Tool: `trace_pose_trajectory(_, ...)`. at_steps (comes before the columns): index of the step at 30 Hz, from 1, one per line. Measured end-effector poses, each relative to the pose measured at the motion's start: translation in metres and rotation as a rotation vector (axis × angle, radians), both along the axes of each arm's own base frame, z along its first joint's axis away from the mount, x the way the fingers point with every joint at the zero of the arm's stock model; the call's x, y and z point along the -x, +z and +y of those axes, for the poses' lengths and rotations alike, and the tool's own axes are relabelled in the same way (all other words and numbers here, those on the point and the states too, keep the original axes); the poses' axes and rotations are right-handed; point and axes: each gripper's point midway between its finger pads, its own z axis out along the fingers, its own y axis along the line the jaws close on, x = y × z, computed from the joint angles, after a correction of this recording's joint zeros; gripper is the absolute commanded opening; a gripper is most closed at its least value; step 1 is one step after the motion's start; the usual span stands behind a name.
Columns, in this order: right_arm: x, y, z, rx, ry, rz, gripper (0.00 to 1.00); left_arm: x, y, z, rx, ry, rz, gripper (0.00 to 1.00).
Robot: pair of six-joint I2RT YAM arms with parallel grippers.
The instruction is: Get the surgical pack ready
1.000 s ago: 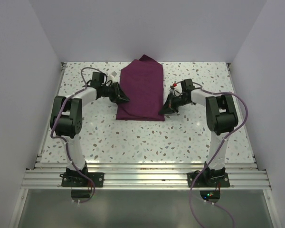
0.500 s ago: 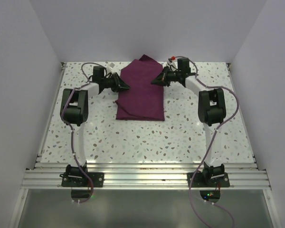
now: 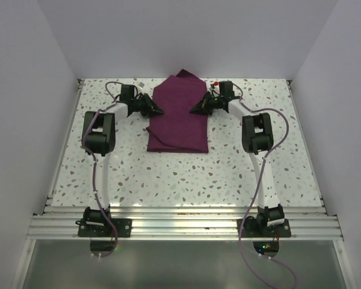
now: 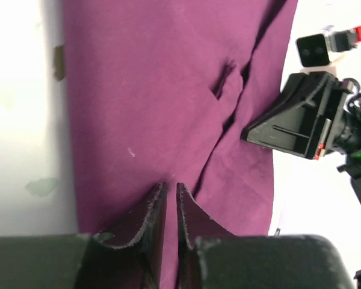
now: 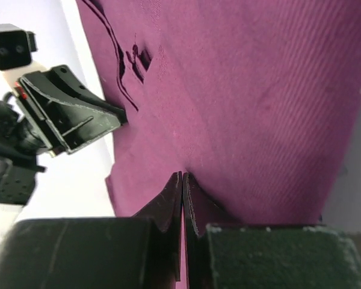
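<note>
Sliding up from its nearer half, both arms now sit beside the middle of the folded cloth (image 3: pixel 179 123) on the worktop (image 3: pixel 228 174); left end effector (image 3: pixel 158 111) and right end effector (image 3: pixel 194 109) are pinched closed, touching its sides — likely pressing the fold flat; the cloth has not moved.

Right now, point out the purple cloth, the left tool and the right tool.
purple cloth (image 3: pixel 179 123), top view, middle of its flat upper face.
left tool (image 4: pixel 171 189), left wrist view, midway between its fingertips.
right tool (image 5: pixel 182 178), right wrist view, midway between its fingertips.

One folded maroon cloth (image 3: pixel 179 120), two arms (image 3: pixel 100 129) (image 3: pixel 256 132), two tools (image 3: pixel 159 111) (image 3: pixel 194 110), one table (image 3: pixel 186 174)
</note>
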Motion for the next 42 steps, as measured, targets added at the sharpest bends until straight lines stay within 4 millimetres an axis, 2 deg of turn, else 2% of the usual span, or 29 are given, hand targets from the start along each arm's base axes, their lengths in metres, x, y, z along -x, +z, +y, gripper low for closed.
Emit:
trace_pose_trajectory(5,0.008,-0.005,-0.005,0.054,0.031,-0.002,0.0,0.005,-0.006,0.006,-0.026,0.012,0.048,0.14)
trace_pose_trajectory(10,0.027,-0.006,-0.01,0.088,0.065,0.015,0.0,0.017,-0.009,0.01,-0.045,0.005,0.087,0.13)
trace_pose_trajectory(17,0.062,-0.008,-0.015,0.104,0.092,0.075,0.0,0.06,-0.012,0.016,-0.08,-0.007,0.17,0.11)
trace_pose_trajectory(24,0.119,-0.01,-0.015,0.092,0.132,0.165,0.0,0.113,-0.012,0.021,-0.099,-0.036,0.239,0.12)
trace_pose_trajectory(27,0.133,-0.008,-0.015,0.098,0.15,0.18,0.0,0.122,-0.011,0.022,-0.106,-0.054,0.244,0.13)
trace_pose_trajectory(32,0.129,-0.002,-0.014,0.097,0.156,0.156,0.0,0.12,-0.007,0.021,-0.106,-0.068,0.221,0.13)
trace_pose_trajectory(35,0.115,0.015,-0.007,0.076,0.149,0.114,0.0,0.113,-0.002,0.02,-0.096,-0.059,0.197,0.13)
trace_pose_trajectory(39,0.088,0.044,0.012,0.039,0.148,0.019,0.0,0.099,0.006,0.015,-0.052,-0.038,0.162,0.13)
trace_pose_trajectory(42,0.084,0.052,0.036,0.007,0.178,-0.013,0.0,0.09,0.007,0.011,-0.016,-0.022,0.151,0.13)
